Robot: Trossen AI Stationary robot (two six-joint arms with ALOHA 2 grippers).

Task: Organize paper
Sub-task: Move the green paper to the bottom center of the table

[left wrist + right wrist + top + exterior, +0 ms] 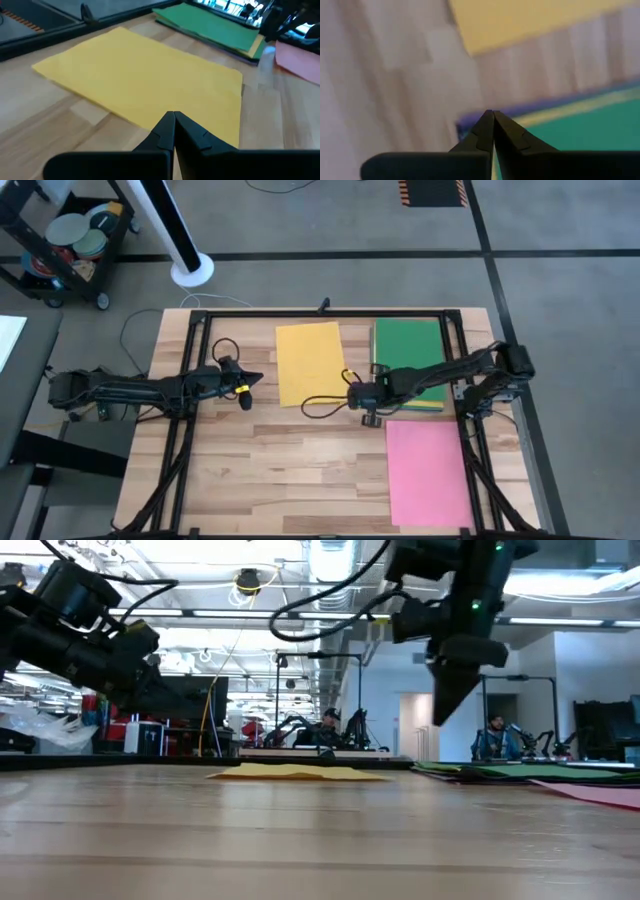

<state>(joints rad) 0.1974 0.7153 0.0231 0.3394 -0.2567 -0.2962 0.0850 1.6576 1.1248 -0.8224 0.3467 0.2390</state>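
While the right gripper [362, 393] hangs above bare wood with its fingers pressed together and nothing between them, the stack of paper [410, 365] lies just beside it, toward the right arm's own base and the table's far right part. The top sheet there is green, with yellow and purple edges showing under it in the right wrist view, where the closed fingertips sit right over the stack's near corner [470, 125]. The stack's long axis runs from the near side of the table to the far side, so the gripper faces one of its long edges near a corner.

The yellow sheet [311, 362] lies flat on the other side of this gripper, between the two arms, its long axis also running near to far with a slight tilt. The pink sheet [428, 472] lies alone toward the table's near right, close below the right gripper in the high view, and apart from the stack.

The left gripper [247, 388] is also shut and empty, raised off the table just beside the yellow sheet's left edge, pointing at it. By my reading, the left arm is nearer the yellow sheet and the right arm nearer the stack and the pink sheet.
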